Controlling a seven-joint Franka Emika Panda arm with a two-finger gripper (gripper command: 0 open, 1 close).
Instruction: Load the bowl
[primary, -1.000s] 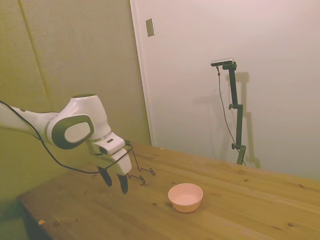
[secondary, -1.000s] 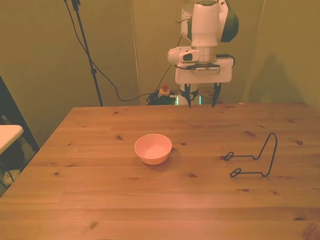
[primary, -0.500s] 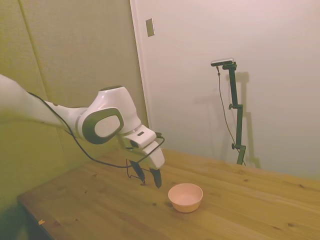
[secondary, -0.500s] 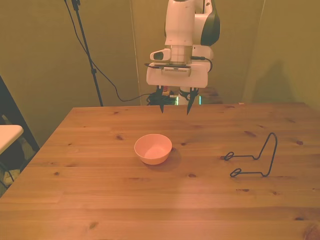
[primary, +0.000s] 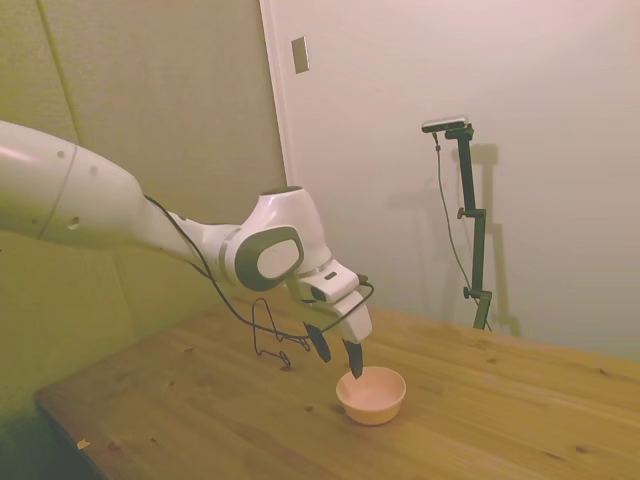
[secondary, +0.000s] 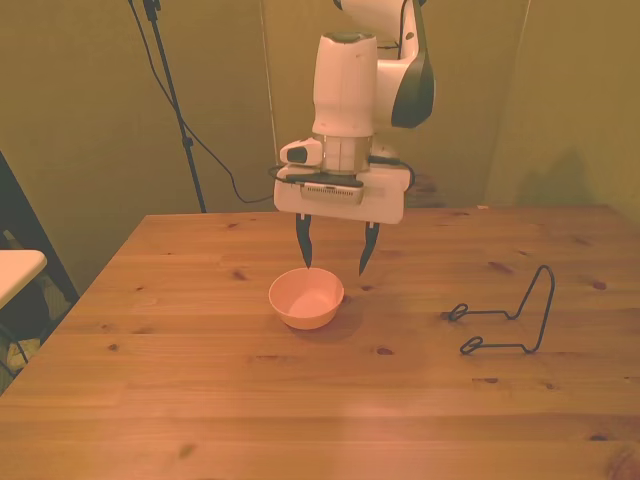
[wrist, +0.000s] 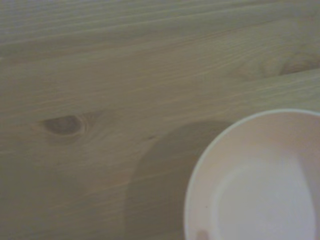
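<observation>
Pink bowl (secondary: 306, 297) upright, mouth up, under spread-fingered hand (secondary: 334, 256)

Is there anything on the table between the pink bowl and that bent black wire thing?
No. In the front view only bare wood lies between the bowl and the wire rack.

Pale pink, plain, smooth round plastic bowl (secondary: 306, 297), no pattern. Warm brown wooden table (secondary: 300, 400) with long grain lines and dark knots. Thin black wire rack (secondary: 510, 318). White glossy robot arm (primary: 90, 205) with grey joint panels, dark gripper fingers (secondary: 304, 240).
</observation>
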